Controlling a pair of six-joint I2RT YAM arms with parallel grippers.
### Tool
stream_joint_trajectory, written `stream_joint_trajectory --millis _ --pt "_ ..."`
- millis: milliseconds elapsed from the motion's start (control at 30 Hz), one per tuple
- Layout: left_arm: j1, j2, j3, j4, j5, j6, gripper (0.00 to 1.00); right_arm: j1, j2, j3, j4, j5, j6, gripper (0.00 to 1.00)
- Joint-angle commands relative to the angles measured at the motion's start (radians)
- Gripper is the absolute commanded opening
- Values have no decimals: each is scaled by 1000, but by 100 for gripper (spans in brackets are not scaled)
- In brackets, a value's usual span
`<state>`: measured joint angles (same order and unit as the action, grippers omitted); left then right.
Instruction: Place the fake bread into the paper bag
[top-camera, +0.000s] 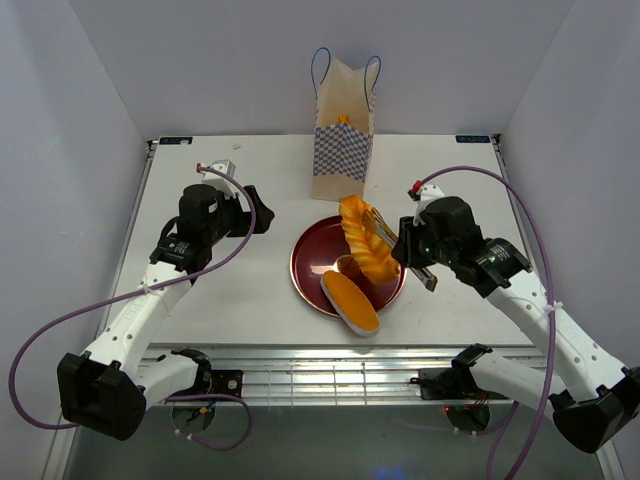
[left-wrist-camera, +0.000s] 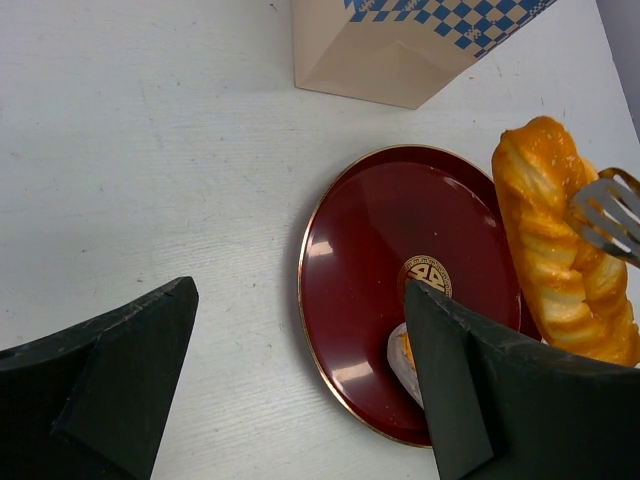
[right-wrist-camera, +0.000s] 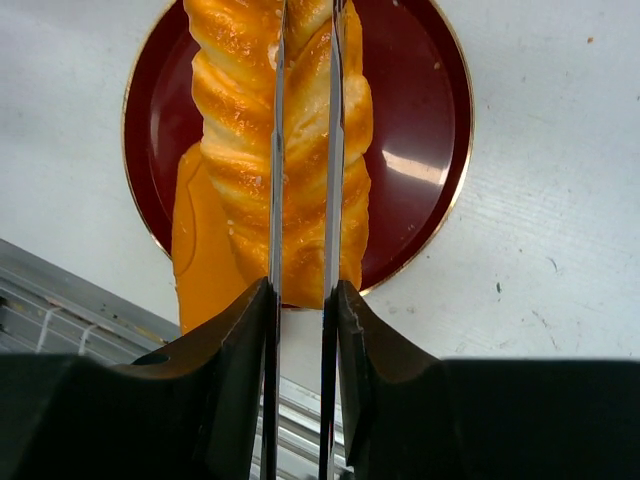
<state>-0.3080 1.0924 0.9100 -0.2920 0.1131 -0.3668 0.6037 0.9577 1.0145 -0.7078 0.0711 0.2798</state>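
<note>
Fake bread loaf (top-camera: 355, 238) points lengthwise at the paper bag (top-camera: 343, 140), pinched in tongs held by right gripper (top-camera: 381, 226); left gripper (top-camera: 259, 213) spread

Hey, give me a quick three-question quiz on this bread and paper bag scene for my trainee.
1. True or false: the left gripper is open and empty.
2. The right gripper holds the long braided glossy orange loaf with: A bare fingers, B thin metal tongs, C a suction cup.
3. Fill in: the oval orange roll lies on the near rim of the dark red round ____.
Key: 1 true; 2 B; 3 plate.
</note>
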Motion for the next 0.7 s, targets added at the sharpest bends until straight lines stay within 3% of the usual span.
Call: stream_joint_trajectory --millis 0,267,667 --pt "0 -8 33 5 7 -1 95 4 44 130 137 -10 -14 23" --pt "0 -3 30 4 2 -1 95 4 214 450 206 -48 -54 24" --pt "0 -6 32 5 7 -3 95 4 293 621 274 -34 -56 24"
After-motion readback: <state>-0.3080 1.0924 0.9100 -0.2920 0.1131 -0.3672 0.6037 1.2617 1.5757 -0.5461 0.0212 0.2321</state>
